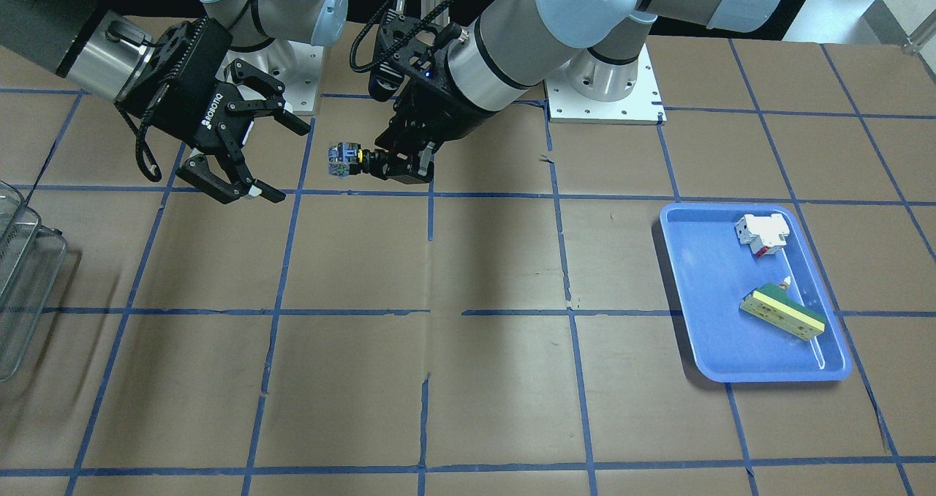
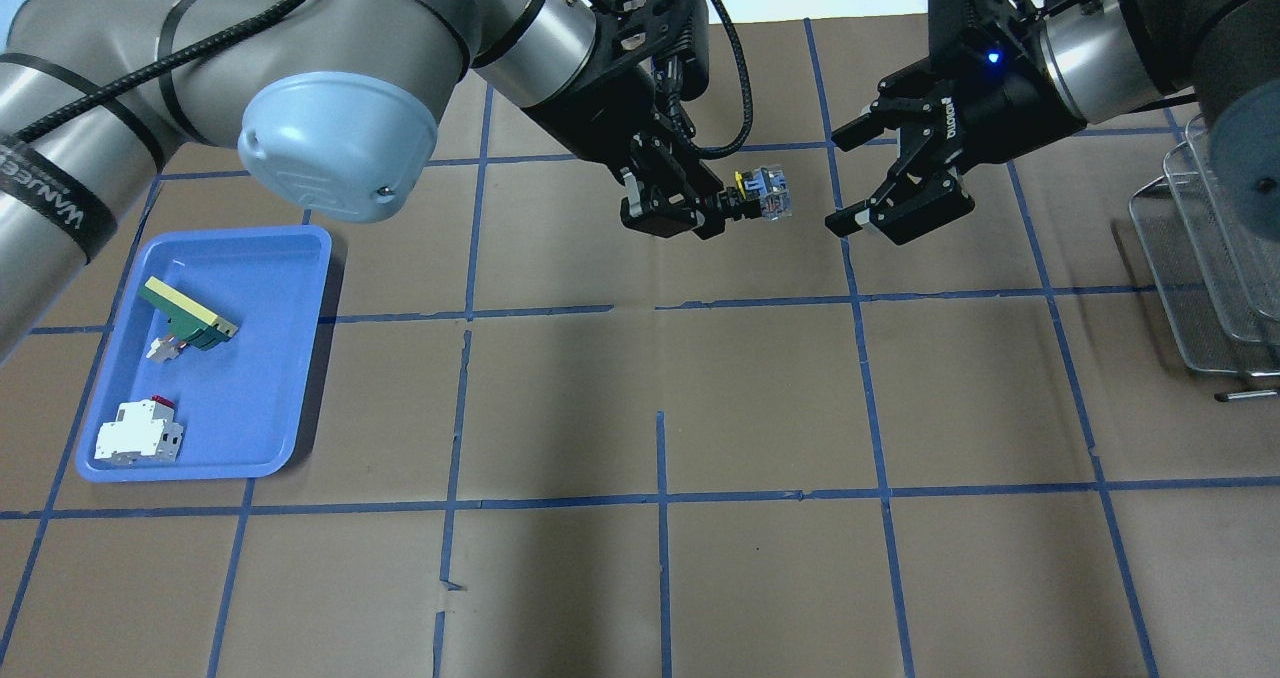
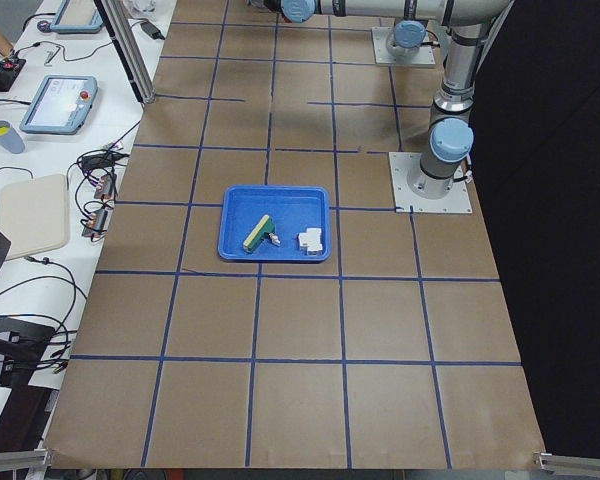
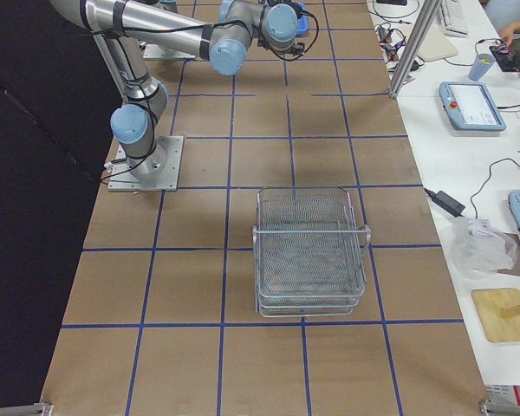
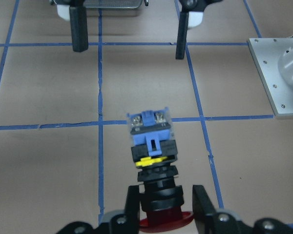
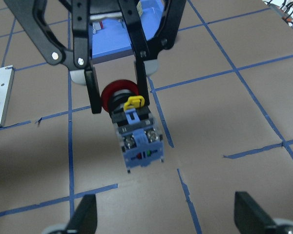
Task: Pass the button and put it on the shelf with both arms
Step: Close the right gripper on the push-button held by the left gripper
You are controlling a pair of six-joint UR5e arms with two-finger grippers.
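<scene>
My left gripper (image 2: 722,208) is shut on the black barrel of the button (image 2: 762,192) and holds it level above the table, its blue-clear block end pointing at my right gripper (image 2: 842,182). The right gripper is open and empty, a short gap from the block end. In the left wrist view the button (image 5: 152,146) points at the right gripper's spread fingers (image 5: 79,29). In the right wrist view the button (image 6: 136,141) shows its red head behind, held between the left fingers (image 6: 93,90). The wire shelf (image 2: 1200,258) stands at the table's right edge, behind the right arm.
A blue tray (image 2: 260,358) at the left holds a white-and-red breaker block (image 2: 138,433) and a green-yellow slab (image 2: 185,313). The brown table has a blue tape grid. The arms' base plates (image 1: 603,90) are at the robot's side.
</scene>
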